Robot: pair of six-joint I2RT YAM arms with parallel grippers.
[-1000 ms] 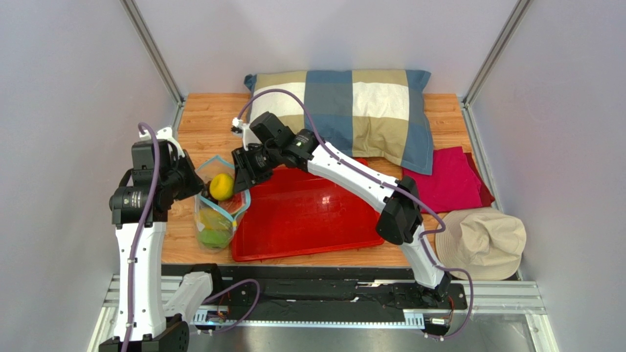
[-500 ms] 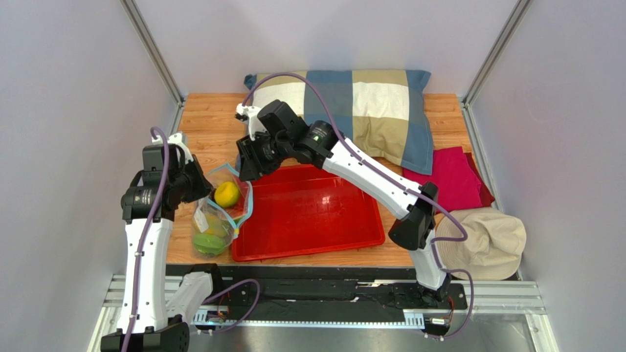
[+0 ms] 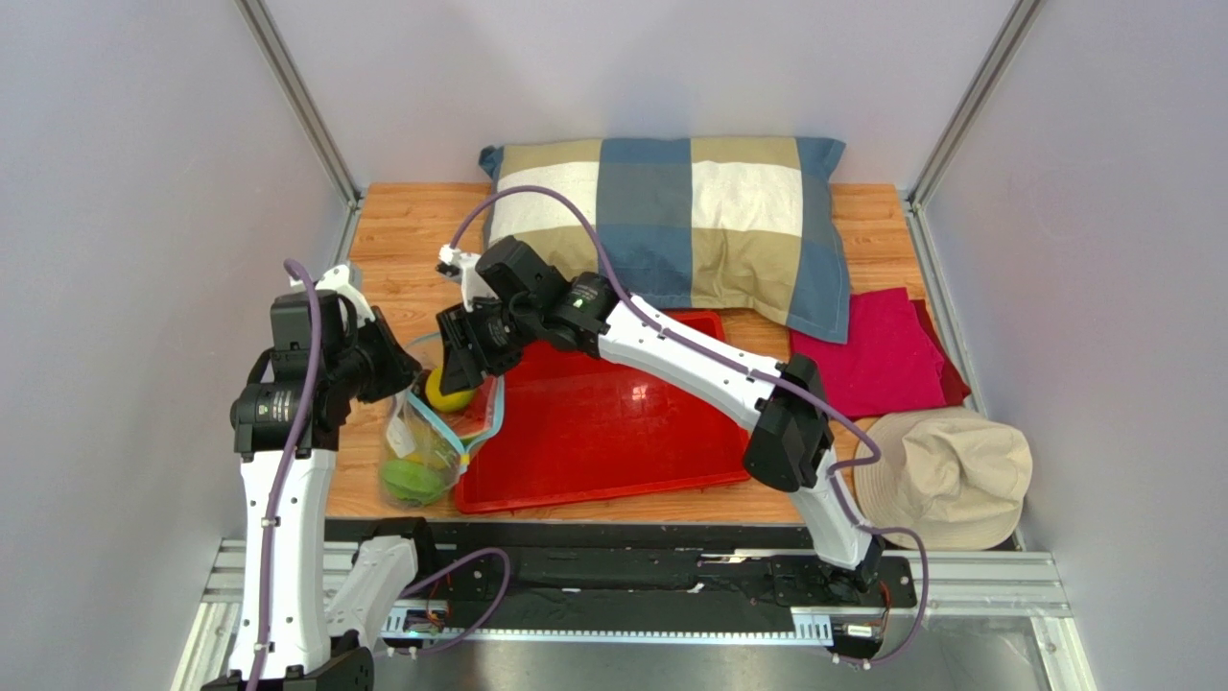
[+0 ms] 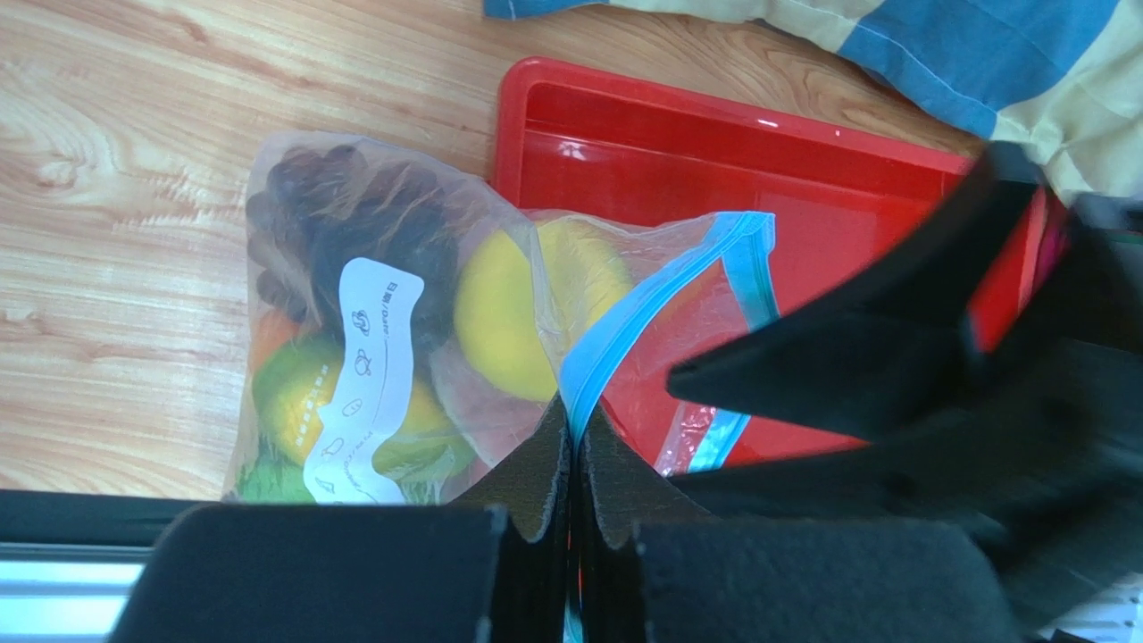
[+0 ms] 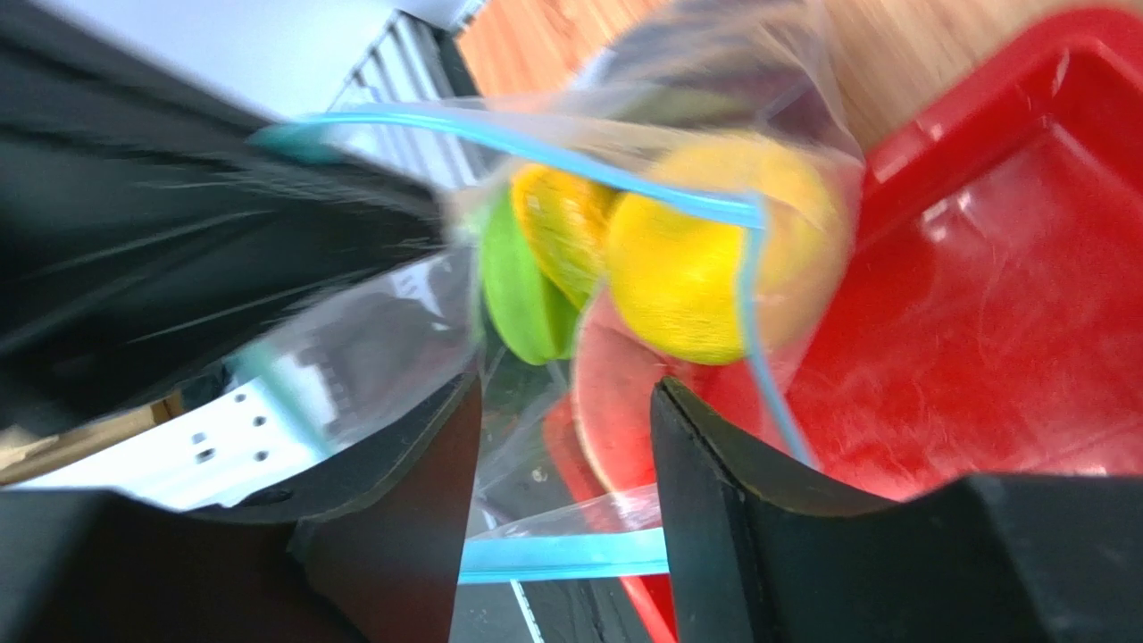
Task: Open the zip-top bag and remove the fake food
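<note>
The zip-top bag (image 3: 418, 449) lies half on the wood, with its mouth over the red tray's left rim. My left gripper (image 4: 574, 440) is shut on the bag's blue zip strip (image 4: 631, 335); from above it (image 3: 399, 377) sits at the bag's left. My right gripper (image 5: 564, 449) stands open at the bag's mouth, one blue strip crossing between its fingers (image 5: 731, 509) without being pinched. Fake food fills the bag: a yellow citrus (image 5: 698, 261), a green star fruit (image 5: 517, 288), a pink-red watermelon slice (image 5: 617, 402), dark grapes (image 4: 342, 228) and a mango (image 4: 295, 395).
The red tray (image 3: 620, 432) lies right of the bag. A checked pillow (image 3: 692, 216) lies at the back, a magenta cloth (image 3: 879, 353) and a beige hat (image 3: 944, 475) at the right. Walls close in on both sides.
My right gripper came down and to the left onto the bag's mouth, its jaws widening. The left gripper kept its hold on the strip and shifted slightly right with the bag.
</note>
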